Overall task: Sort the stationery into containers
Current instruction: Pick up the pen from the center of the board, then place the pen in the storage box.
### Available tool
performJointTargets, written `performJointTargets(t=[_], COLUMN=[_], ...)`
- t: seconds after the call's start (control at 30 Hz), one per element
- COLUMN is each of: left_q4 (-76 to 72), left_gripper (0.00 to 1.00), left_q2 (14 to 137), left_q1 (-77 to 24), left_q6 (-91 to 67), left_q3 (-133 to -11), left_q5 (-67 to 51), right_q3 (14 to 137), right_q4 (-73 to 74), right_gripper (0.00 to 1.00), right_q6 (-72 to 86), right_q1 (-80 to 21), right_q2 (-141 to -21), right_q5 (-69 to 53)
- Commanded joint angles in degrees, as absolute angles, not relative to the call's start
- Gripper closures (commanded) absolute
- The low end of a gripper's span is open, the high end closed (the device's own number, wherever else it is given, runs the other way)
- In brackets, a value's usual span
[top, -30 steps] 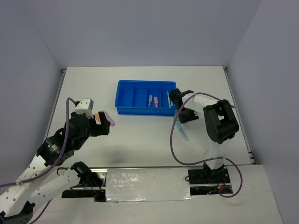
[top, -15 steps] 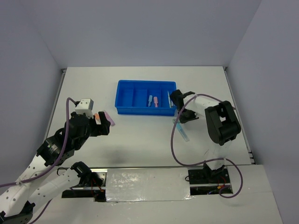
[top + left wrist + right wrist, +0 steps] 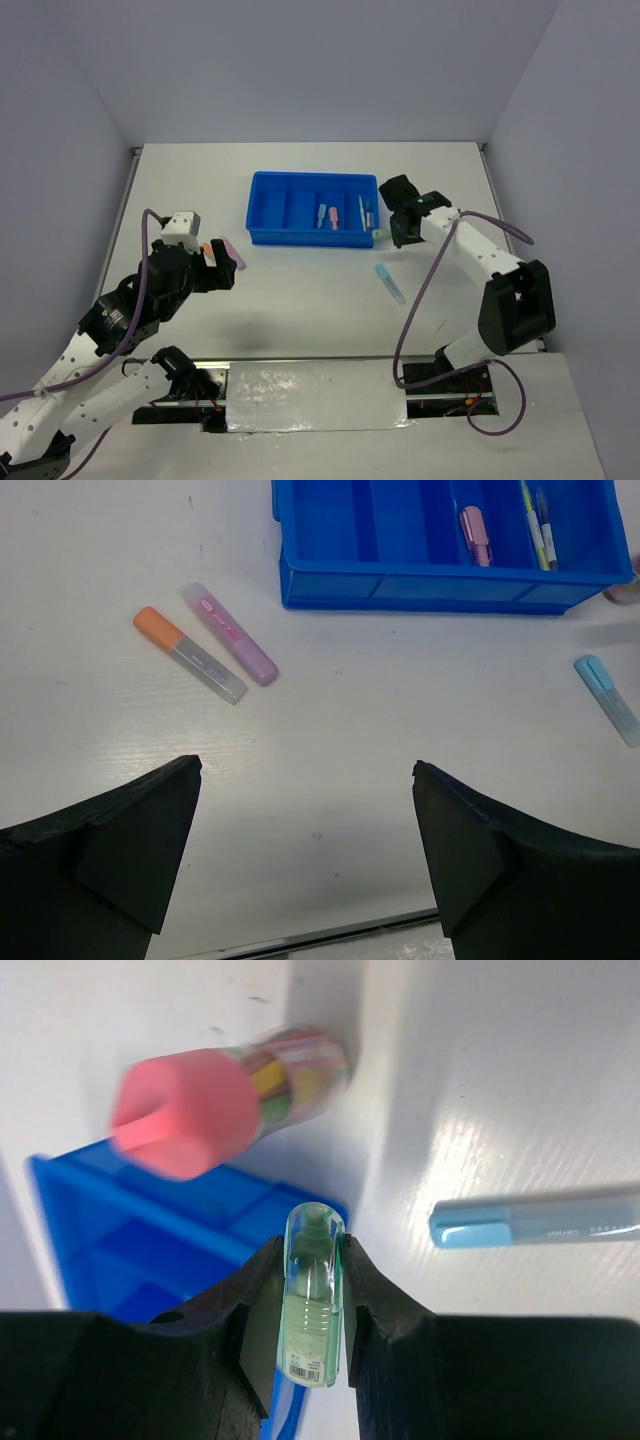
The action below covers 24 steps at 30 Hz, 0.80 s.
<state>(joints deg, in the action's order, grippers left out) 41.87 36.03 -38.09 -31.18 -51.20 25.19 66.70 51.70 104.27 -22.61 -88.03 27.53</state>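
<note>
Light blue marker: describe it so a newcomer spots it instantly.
Start at the near right corner of the blue tray. Toward the near edge of the white table from there, the light blue marker lies slanted and alone. It is slim and pale blue, unlike the pink-capped glue stick beside that corner.

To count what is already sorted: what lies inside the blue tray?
The blue tray holds a pink marker and a light blue one in a middle compartment and two thin pens in the next one rightward. The left compartments look bare. Its walls may hide something small.

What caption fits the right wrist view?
Green marker clamped in the right jaws near the blue tray and glue stick.
</note>
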Motion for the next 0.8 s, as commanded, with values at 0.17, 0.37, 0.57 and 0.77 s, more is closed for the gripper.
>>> performJointTargets(t=[0.17,0.37,0.57,0.77], left_q4=[39.4,39.4,39.7,39.5], left_gripper=[0.01,0.01,0.01,0.01], left_q2=[36.6,36.4,37.3,37.4], left_q1=[-38.4,-38.4,-38.5,-38.6], left_q6=[-29.7,-29.8,-29.9,-29.8], left_q3=[-51.0,-50.9,-51.1,-51.1], left_q5=[25.2,25.4,25.7,25.3], right_q3=[65.2,87.7,101.1,103.2], right_q4=[28.0,22.6,21.6,22.6], right_gripper=[1.0,1.0,1.0,0.87], right_q6=[80.4,51.0,30.1,24.7], right_q1=[-23.6,-25.9,-27.4,-27.4], right_q2=[-78.7,-98.1,-112.0,-117.2], right_q5=[26.5,13.6,6.7,6.0])
